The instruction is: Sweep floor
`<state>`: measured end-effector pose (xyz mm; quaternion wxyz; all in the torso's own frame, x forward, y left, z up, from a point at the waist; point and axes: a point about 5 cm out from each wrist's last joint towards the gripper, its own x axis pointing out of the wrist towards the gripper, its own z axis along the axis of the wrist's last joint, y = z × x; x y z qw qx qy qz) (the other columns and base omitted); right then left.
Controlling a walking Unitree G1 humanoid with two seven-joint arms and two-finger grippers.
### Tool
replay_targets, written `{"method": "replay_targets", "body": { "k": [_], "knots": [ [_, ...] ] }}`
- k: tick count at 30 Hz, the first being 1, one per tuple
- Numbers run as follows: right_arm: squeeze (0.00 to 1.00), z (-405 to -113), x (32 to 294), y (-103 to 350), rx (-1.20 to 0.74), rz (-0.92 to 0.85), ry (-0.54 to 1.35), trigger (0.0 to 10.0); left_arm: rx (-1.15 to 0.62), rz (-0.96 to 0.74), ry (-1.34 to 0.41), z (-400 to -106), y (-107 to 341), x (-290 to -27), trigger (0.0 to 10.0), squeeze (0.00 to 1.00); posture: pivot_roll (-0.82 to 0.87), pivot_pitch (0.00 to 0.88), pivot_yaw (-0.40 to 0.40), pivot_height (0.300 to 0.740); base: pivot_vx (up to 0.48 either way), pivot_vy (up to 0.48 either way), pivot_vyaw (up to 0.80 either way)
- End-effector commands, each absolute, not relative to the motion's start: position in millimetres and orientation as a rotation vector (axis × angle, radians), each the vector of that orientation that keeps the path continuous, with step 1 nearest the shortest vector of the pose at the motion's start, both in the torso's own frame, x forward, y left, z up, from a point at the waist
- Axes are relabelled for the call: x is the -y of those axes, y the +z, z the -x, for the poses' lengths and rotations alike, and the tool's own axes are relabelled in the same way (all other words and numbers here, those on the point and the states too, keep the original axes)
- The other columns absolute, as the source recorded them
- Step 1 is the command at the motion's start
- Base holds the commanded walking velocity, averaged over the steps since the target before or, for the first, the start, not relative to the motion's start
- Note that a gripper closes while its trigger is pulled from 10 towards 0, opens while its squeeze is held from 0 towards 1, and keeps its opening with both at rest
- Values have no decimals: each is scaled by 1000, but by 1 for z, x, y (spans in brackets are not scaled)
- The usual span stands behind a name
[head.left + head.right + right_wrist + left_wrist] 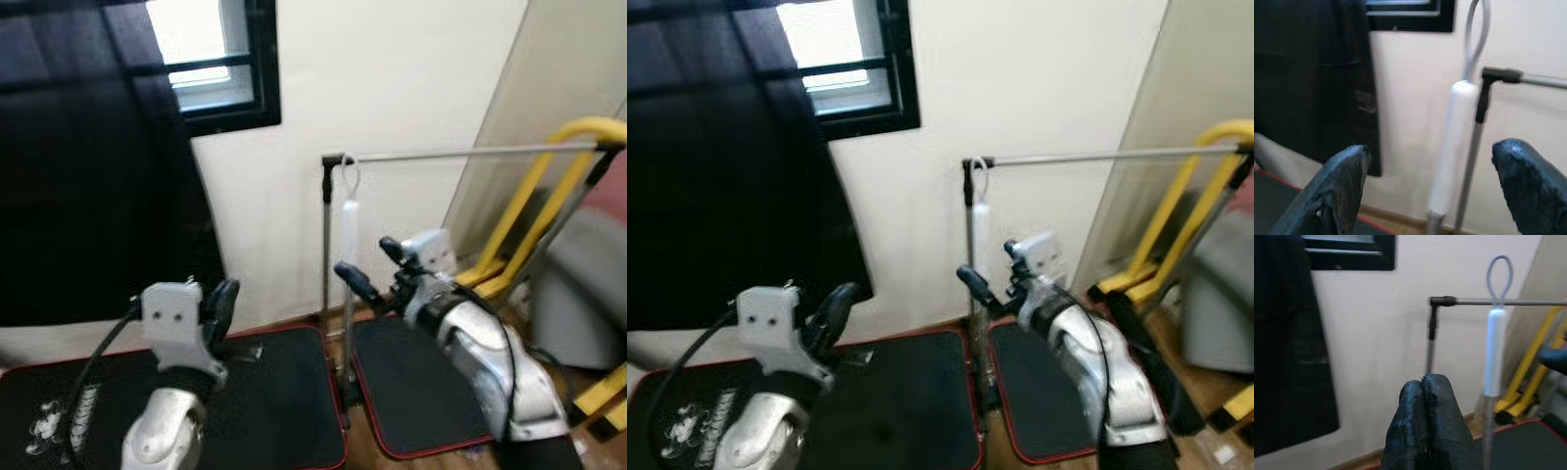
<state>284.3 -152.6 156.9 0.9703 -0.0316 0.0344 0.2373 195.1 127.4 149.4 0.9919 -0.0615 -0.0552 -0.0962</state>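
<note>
Cream wall (pixel 392 88), black-framed window (pixel 211 59) bright with daylight, dark curtain (pixel 88 176), black red-edged mats (pixel 274 401) on wooden floor (pixel 367 455).

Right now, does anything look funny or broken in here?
Nothing looks broken or spilled. The broom handle stands upright by the metal rack, between two black mats. The right gripper is open near it; the left gripper is shut.

Two black mats (pixel 265 392) — one broom handle (pixel 349 235).

Wooden floor (pixel 364 452), two black red-edged mats (pixel 265 392) side by side, metal rack's upright (pixel 326 284) standing between them
</note>
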Motion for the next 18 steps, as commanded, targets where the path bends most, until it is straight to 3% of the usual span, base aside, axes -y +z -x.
{"method": "replay_targets", "body": {
  "k": [1, 5, 6, 7, 8, 9, 18],
  "knots": [
    [0, -290, 150, 156, -118, 87, 466, 10000, 100, 140, -230, -192, 149, -124, 10000, 0, -34, 35, -48, 740, 0, 0, 0],
    [0, -298, 138, 156, -188, 72, 472, 10000, 97, 161, -249, -187, 151, -120, 10000, 0, -21, 53, -60, 740, 0, 0, 0],
    [102, -298, 134, 154, -210, 59, 474, 10000, 96, 167, -254, -186, 152, -119, 10000, 0, -16, 61, -62, 740, 0, 0, 0],
    [102, -298, 134, 154, -210, 59, 474, 10000, 96, 167, -254, -186, 152, -119, 10000, 0, -16, 61, -62, 740, 0, 0, 0],
    [216, -298, 131, 153, -225, 41, 479, 10000, 95, 170, -257, -184, 152, -118, 10000, 0, -15, 63, -63, 740, 0, 0, 0],
    [1000, -296, 128, 152, -242, 27, 501, 10000, 93, 174, -261, -183, 153, -118, 10000, 0, -9, 69, -65, 740, 0, 0, 0],
    [1000, -294, 122, 145, -366, 41, 477, 10000, 88, 195, -281, -179, 155, -115, 10000, 0, -5, 91, -70, 740, 0, 0, 0]
  ]
}}
